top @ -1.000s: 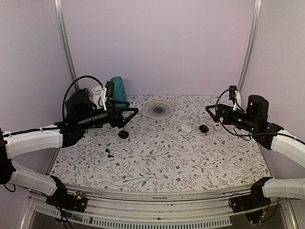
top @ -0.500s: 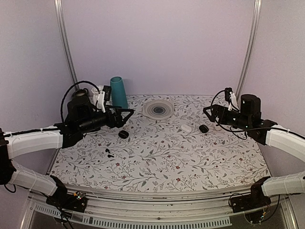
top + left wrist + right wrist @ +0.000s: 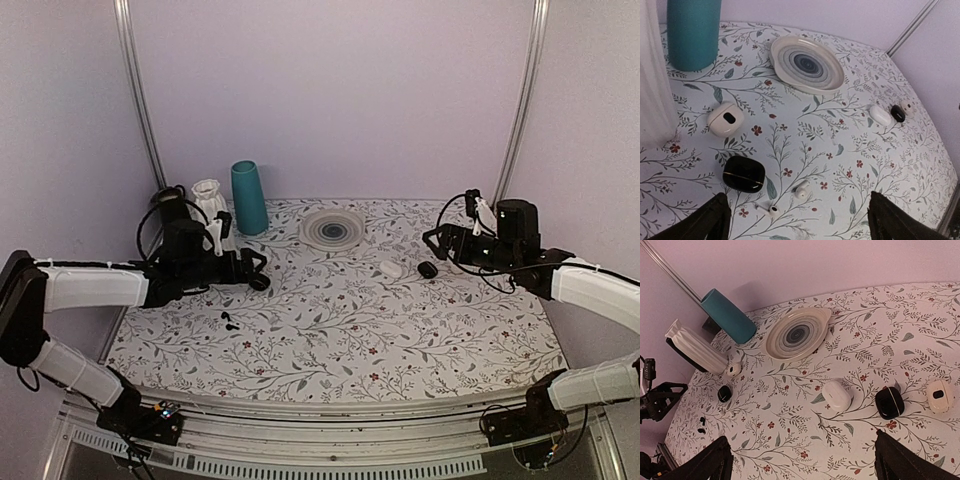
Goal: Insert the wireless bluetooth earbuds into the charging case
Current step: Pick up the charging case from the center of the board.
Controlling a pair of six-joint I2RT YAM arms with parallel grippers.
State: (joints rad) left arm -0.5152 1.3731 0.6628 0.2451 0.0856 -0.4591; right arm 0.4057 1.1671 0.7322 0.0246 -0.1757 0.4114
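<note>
Left tool [image 3: 797, 216]: released, fingers spread wide, nothing grasped; it is poised over the surface [image 3: 880, 165], just short of the charging case.
Right tool [image 3: 801, 452]: also spread and empty, well apart from the task's things.
Charging case [image 3: 744, 173]: black and rounded, with the lid shut along a thin seam; it lies flat near a white case [image 3: 725, 119].
Earbuds [image 3: 801, 190]: 2 are seen loose on the surface, near the charging case toward the front edge, touching neither it nor each other.
Handling, charging case: judged light, rigid and glossy, so it may skid or squirt out of a pinch. It is best taken low across its 2 longer sides, clear of the seam, so the lid can be raised.
Handling, earbuds: judged very light, hard and smooth, and easily flicked away. Each is best pinched across the bulb, with the stem left free.
Lookalike: a similar black object [image 3: 889, 402] beside a white pebble [image 3: 836, 395] is not to be mistaken for the charging case.
</note>
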